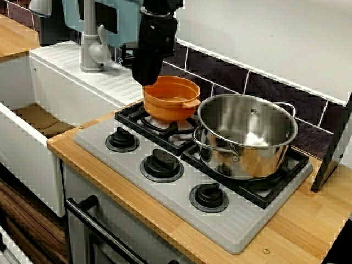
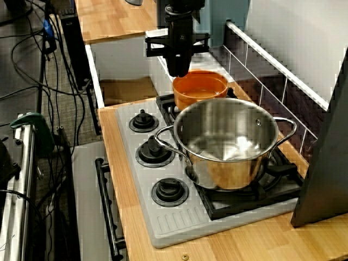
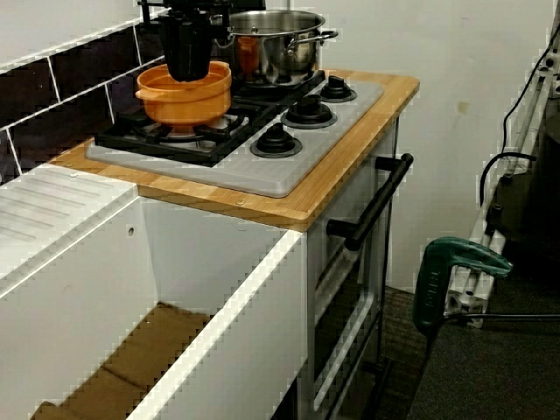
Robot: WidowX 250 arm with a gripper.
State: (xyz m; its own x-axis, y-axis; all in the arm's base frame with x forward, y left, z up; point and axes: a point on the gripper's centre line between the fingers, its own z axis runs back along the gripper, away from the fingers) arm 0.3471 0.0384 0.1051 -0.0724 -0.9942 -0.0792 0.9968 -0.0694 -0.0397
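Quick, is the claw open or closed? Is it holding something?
Claw: at the rim of the orange pot; nearly closed.

1. The black tool [image 3: 187, 75] hangs with its tip down at the rim of an orange pot [image 3: 185, 107].
2. The pot sits on a grey stove [image 3: 262, 171].
3. A steel pot [image 3: 278, 48] stands near, behind it.
4. The stove lies on a wooden tabletop [image 3: 306, 203], beside a white sink [image 3: 201, 289].
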